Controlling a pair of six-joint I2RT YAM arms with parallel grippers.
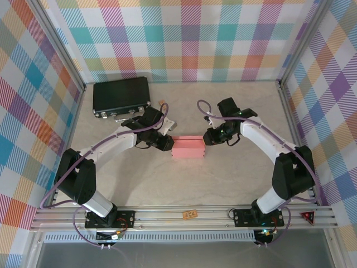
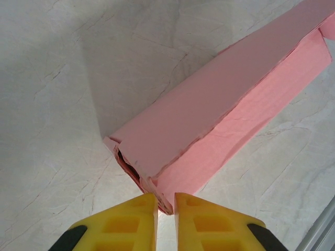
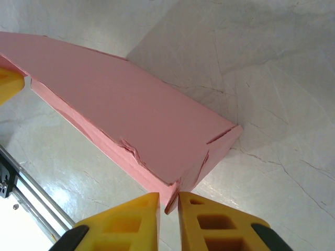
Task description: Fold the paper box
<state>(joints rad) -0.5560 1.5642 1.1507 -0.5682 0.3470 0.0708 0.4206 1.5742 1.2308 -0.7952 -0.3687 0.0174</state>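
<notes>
We found the paper box (image 1: 188, 148) lying on the marbled table (image 1: 184, 184) about midway between the two arms, folded up into a shallow, long rectangular shape with its long side running left to right. The left gripper (image 1: 169, 143) met its left end and the right gripper (image 1: 207, 138) its right end, so the box sat spanned between them.

From the left wrist, we saw the box (image 2: 220, 99) stretching away towards the upper right. Its near corner, ragged and with layered card showing, dipped into the narrow slit of the left gripper (image 2: 166, 209). The yellow fingers (image 2: 136, 219) were drawn nearly together, pinching that thin card corner.

From the right wrist the picture was much the same: the box (image 3: 120, 104) ran off to the upper left, and the right gripper (image 3: 168, 209) pinched its near corner, the fingers (image 3: 209, 222) almost touching.

Well apart, at the far left of the table, lay a black hard case (image 1: 121, 97), with a tiny tan block (image 1: 163, 104) just beside its right end.
</notes>
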